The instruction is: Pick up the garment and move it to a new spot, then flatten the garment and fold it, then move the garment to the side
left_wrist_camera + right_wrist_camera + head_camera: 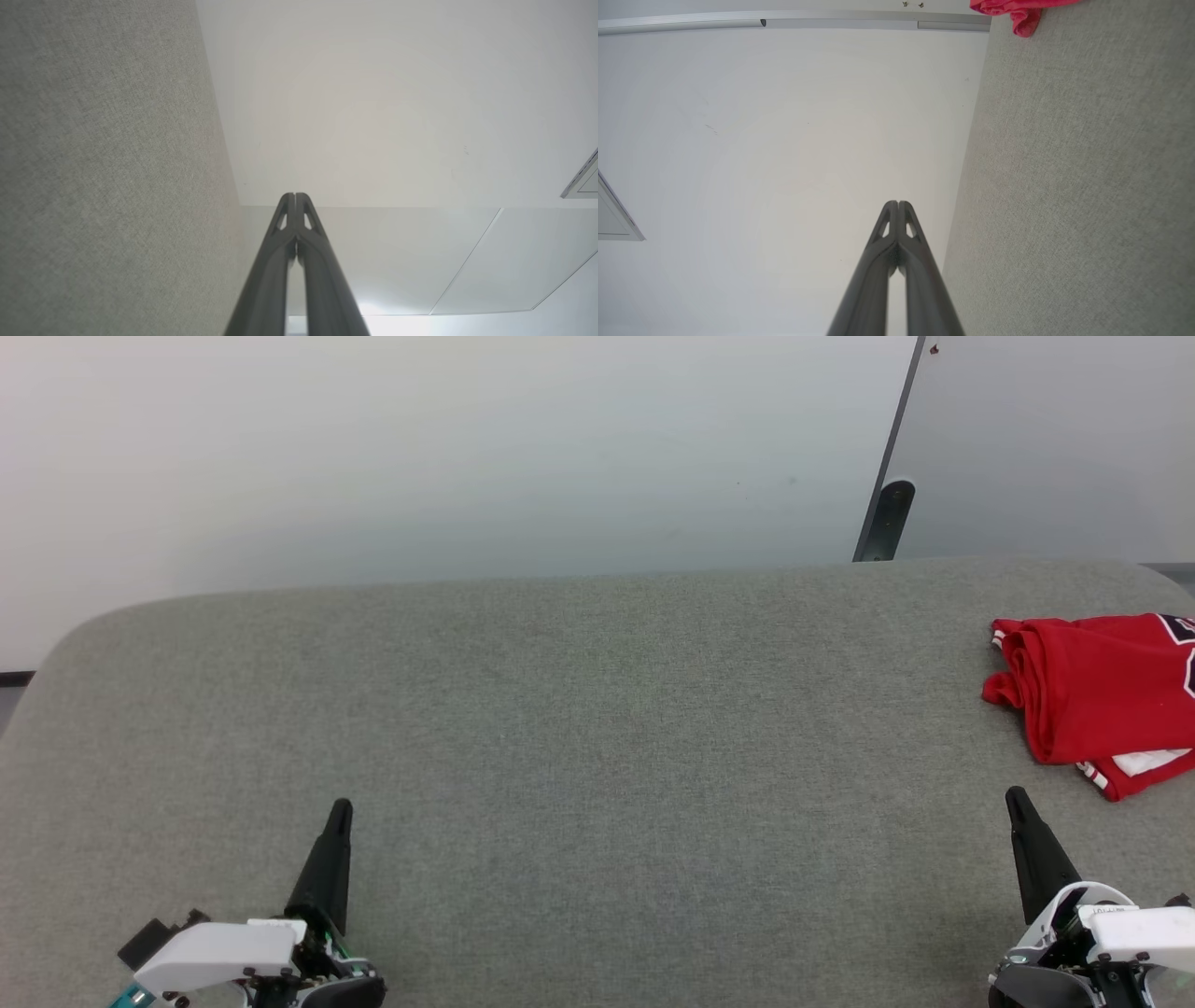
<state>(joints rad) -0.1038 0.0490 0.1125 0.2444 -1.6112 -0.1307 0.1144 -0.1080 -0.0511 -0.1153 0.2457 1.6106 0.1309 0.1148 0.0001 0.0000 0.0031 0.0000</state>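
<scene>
A grey fabric-covered surface point(597, 709) lies before a pale wall point(467, 448), a dark strip point(884, 523) behind it.

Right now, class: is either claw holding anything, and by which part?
Nothing is held. The left claw and right claw are shut and empty; the red jersey T-shirt with white trim lies apart on the grey fabric surface.

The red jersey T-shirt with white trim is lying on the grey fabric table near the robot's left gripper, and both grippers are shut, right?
Not quite. The red jersey T-shirt lies near the right gripper, not the left gripper, on the grey fabric table, as the head view shows. Both grippers are shut.
</scene>
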